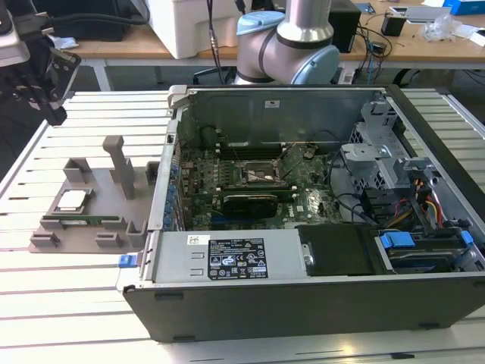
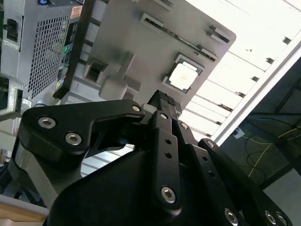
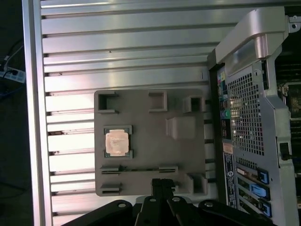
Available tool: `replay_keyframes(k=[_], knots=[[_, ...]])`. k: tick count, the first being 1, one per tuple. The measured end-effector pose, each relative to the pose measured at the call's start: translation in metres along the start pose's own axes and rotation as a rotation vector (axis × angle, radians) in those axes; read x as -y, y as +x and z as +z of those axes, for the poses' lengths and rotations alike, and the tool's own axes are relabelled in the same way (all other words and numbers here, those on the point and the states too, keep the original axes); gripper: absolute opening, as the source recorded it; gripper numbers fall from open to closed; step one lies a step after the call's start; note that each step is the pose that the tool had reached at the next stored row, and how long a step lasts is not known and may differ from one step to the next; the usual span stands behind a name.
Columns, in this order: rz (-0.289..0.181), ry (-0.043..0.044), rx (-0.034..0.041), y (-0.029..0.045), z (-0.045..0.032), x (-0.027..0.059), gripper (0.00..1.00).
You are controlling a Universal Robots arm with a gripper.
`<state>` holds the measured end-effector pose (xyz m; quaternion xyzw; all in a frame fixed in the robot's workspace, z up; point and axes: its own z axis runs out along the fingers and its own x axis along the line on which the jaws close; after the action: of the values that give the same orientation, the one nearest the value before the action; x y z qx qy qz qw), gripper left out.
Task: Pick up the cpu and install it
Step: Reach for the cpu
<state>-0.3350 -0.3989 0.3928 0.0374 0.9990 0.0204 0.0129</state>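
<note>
- Exterior view: spotted gripper (image 1: 54, 114) high, empty, well apart from cpu (image 1: 72, 200) lying flat in grey fixture (image 1: 106, 208) below it.
- Second wrist view: found fingers (image 2: 162, 106) pressed together, pinching nothing; cpu (image 2: 183, 76) ahead of them, untouched.
- First wrist view: placed cpu (image 3: 116, 143) forward and off to one side of gripper (image 3: 163, 181). Judged best: centre over it, spread past its edges, descend level, pinch rim only, avoid fixture corner tabs.

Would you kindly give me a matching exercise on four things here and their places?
Things: 1 small silvery square cpu; 2 flat grey plastic holder; 3 dark open-sided computer case; 4 black gripper.
States: A high above the slatted metal table, holding nothing; B green motherboard exposed; C in a holder recess; D on the table beside the case.
Pairs: 1-C; 2-D; 3-B; 4-A.
</note>
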Motion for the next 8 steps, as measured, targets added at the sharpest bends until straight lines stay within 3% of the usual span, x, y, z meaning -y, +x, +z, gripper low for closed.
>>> replay_keyframes(k=[8], knots=[[0.000,0.0000,0.0000,0.0148,-0.0004,0.0011,0.11]])
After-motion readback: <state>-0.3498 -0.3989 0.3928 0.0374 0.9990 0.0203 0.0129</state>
